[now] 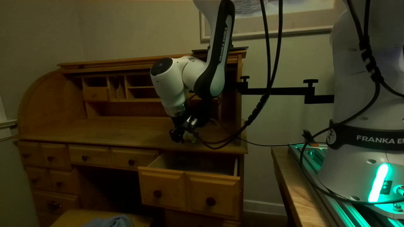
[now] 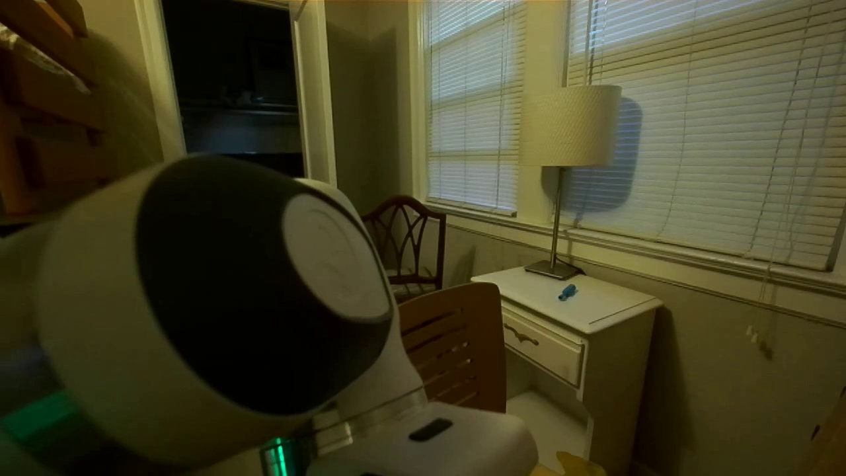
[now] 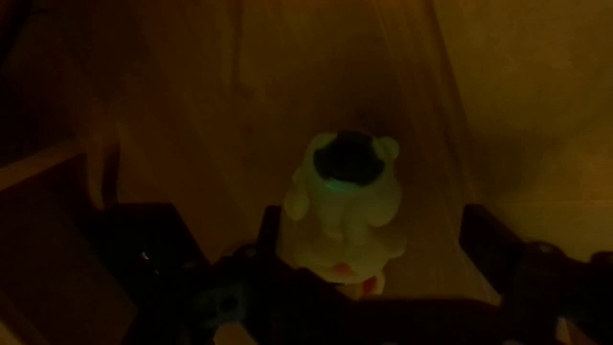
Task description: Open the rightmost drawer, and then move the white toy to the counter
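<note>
White toy, apparently on table: prob. light, soft, non-slip; pinch mid-body, approx. 9 & 3 o'clock, wrist view. End effector jaws apart, flanking toy; contact unconf.

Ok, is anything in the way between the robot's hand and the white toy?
Nothing I can see. In the wrist view, the hand is open and the white toy is right there in front of it, with no other thing between them. The toy already seems to be on the counter.
</note>
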Motion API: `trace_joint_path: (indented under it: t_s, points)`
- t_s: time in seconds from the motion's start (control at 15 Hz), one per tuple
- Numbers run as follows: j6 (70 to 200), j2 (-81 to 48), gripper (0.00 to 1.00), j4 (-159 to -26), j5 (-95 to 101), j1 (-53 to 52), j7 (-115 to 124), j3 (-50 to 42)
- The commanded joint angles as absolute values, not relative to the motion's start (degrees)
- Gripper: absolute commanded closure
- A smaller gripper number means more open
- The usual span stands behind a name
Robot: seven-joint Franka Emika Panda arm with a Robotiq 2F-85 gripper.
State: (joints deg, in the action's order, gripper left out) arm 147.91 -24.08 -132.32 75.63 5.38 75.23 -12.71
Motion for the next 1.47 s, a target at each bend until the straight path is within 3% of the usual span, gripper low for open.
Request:
trace_joint_path:
  t_s: [0.0, 0.67, 1.4]
  points:
    - [149.71, -24.67, 0.00, -131.54, 75.88, 6.88, 77.58, -11.10]
    - [148.06, -20.45, 0.00, -133.81, 68.00, 6.08, 76.55, -7.78]
    - [154.89, -15.38, 0.00, -138.64, 36.94, 6.05, 46.43, -5.13]
